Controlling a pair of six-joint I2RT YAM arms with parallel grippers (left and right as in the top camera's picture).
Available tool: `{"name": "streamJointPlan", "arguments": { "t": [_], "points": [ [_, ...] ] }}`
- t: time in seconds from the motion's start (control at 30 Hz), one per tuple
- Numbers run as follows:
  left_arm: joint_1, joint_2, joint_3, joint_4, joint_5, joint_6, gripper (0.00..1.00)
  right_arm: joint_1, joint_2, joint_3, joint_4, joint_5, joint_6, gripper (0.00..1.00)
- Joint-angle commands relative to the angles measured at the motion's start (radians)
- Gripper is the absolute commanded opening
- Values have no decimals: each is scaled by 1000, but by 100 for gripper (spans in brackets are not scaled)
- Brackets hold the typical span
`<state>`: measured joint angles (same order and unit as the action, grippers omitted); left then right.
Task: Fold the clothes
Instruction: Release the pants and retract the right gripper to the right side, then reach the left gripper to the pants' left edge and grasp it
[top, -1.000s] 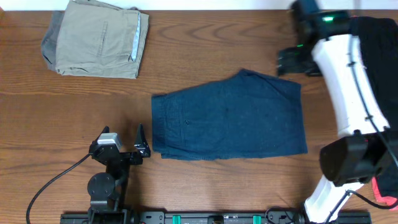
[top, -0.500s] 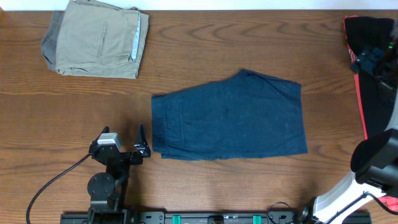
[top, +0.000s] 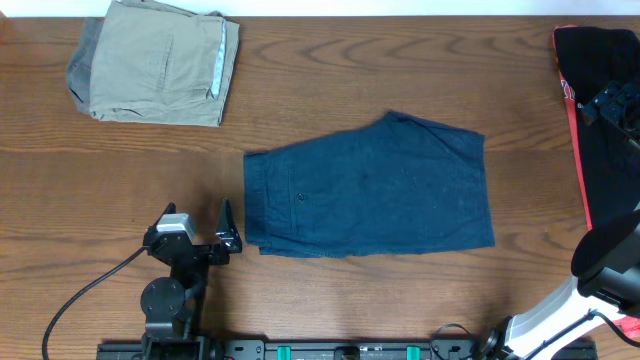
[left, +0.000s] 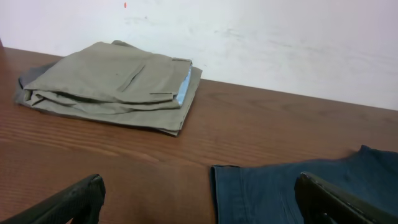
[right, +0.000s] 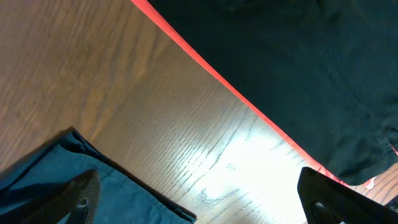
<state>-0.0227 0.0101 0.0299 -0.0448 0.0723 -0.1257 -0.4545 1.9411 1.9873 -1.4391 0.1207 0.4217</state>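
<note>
Left gripper hovers at about 8 o'clock from the navy-blue shorts, just beside the waistband corner. Its fingers are spread wide with nothing between them. The right gripper is far off toward 2 o'clock, above the black garment with the red-pink stripe. Its own camera shows its fingers spread and empty as well.

The shorts lie flat in the middle of the wooden table, waistband toward 9 o'clock and leg hems toward 3 o'clock. They are touched by neither gripper. The tan shorts rest folded at 10 o'clock, well apart from them.

The folding judged from this layout is already begun, with one leg over the other, and the risks lie mostly on the right side. If the right gripper drops where it hangs, it would pinch the black garment and not the shorts. Once over the hems, a shallow pinch could lift only the top layer, so the legs would peel apart and the fold would come out crooked. On the left, a low approach could push the waistband corner and bunch it. If the two arms lift unevenly, the cloth could drag across the wood and skew.
</note>
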Motion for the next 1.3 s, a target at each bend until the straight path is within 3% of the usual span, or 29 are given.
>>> {"name": "streamJointPlan", "arguments": {
  "t": [0.0, 0.23, 0.3, 0.5, 0.63, 1.03, 1.13, 1.27],
  "points": [
    [-3, -6, -26, -15, 29, 7, 98, -4, 8, 6, -1, -5, 19, 99],
    [-3, -4, -25, 0, 230, -362, 98, -3, 8, 6, -1, -5, 19, 99],
    [-3, -4, -23, 27, 266, -380, 98, -3, 8, 6, -1, -5, 19, 99],
    [-3, 16, 74, 41, 343, -296, 98, -3, 8, 6, 0, -5, 19, 99],
    [-3, 137, 254, -37, 335, -206, 98, -3, 8, 6, -1, -5, 19, 99],
    [-3, 1009, 1057, -866, 335, 98, 98, -3, 8, 6, 0, -5, 19, 99],
    [-3, 1178, 1160, -912, 335, 106, 98, -3, 8, 6, -1, -5, 19, 99],
    [-3, 1339, 1168, -900, 335, 107, 98, -3, 8, 6, -1, -5, 19, 99]
  ]
}}
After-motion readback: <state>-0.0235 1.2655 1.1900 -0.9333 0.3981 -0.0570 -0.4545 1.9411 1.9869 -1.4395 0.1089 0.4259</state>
